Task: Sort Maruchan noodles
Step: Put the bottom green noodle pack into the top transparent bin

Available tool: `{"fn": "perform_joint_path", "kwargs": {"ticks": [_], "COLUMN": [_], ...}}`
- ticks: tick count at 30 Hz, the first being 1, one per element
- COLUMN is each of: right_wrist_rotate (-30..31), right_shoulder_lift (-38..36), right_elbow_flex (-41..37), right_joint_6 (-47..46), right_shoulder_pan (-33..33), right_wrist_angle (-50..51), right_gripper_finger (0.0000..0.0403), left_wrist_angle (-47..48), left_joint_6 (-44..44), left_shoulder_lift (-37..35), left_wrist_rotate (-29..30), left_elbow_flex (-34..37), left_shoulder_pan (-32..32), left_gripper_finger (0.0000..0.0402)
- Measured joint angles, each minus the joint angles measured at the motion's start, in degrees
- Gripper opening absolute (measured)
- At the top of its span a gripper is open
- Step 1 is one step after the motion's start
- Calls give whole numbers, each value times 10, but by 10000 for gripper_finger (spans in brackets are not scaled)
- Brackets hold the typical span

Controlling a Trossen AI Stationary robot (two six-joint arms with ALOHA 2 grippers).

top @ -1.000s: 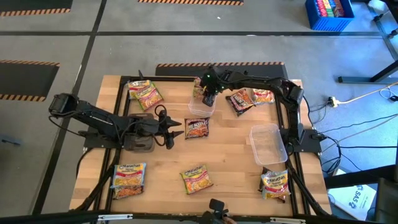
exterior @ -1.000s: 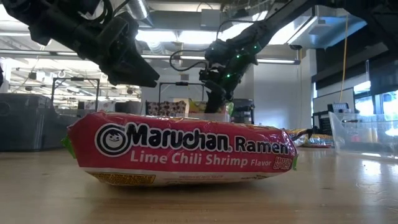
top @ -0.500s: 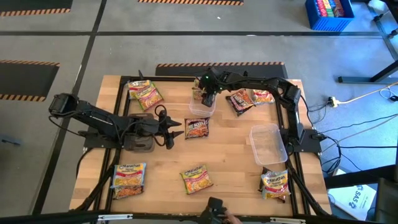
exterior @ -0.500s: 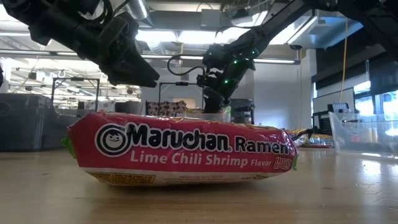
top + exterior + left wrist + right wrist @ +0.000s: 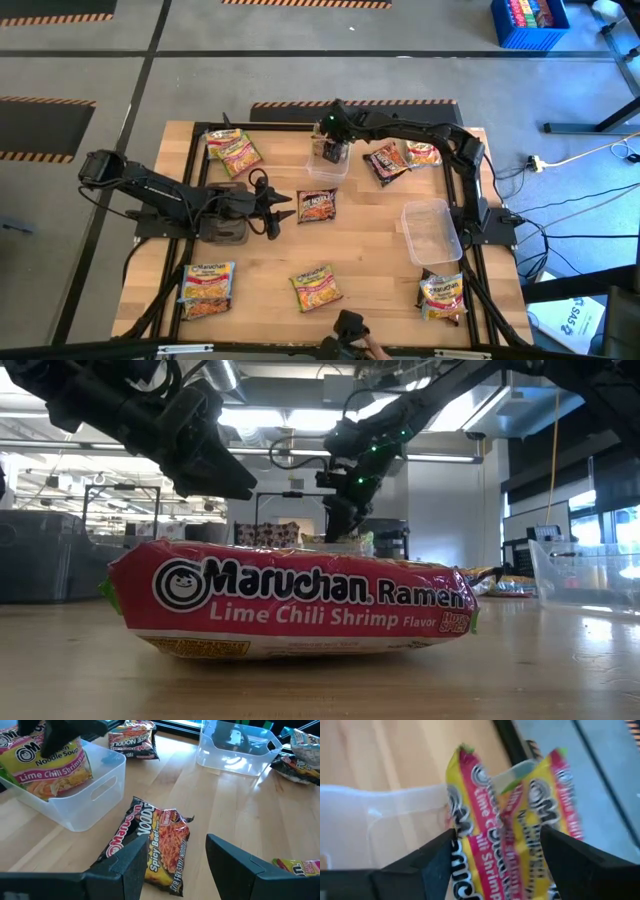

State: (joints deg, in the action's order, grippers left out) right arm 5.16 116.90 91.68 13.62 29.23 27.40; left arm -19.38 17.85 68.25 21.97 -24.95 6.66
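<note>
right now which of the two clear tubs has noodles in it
The clear tub under the right arm's fingers, holding Lime Chili Shrimp packets; the other tub is empty.

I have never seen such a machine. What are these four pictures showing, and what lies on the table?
Two dark robot arms work at a wooden table. One picture looks down from above, one looks level across the table, and two come from cameras on the arms' wrists. Flat ramen packets lie scattered on the table. The right gripper is open above a clear tub that holds yellow lime chili shrimp packets. The left gripper is open, holding nothing, pointing at a dark spicy beef packet. A second clear tub stands empty.
</note>
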Motion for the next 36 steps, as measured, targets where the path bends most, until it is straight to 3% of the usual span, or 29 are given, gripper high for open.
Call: {"fn": "perform_joint_path", "kwargs": {"ticks": [4,9,20,25,29,32,36], "right_wrist_rotate": [66,91,57,1,-122,-188,-200], "right_shoulder_lift": [0,0,-36,-92,-150,-190,-236], "right_elbow_flex": [3,3,3,3,-8,-53,-142], "right_joint_6": [1,2,15,-1,-50,-102,-144], "right_shoulder_pan": [0,0,-20,-18,-27,-49,-92], "right_wrist_angle": [0,0,7,24,63,54,8], "right_gripper_finger": [264,264,264,264,264,264,264], "left_wrist_angle": [0,0,-7,-9,-9,-9,-9], "left_joint_6": [0,0,0,2,30,43,61], "left_shoulder_lift": [0,0,0,0,0,0,0], "left_wrist_rotate": [0,0,0,-1,-8,-19,-20], "left_elbow_flex": [0,0,0,0,0,0,0], "left_shoulder_pan": [0,0,0,0,4,17,39], "left_gripper_finger": [192,192,192,192,192,192,192]}}
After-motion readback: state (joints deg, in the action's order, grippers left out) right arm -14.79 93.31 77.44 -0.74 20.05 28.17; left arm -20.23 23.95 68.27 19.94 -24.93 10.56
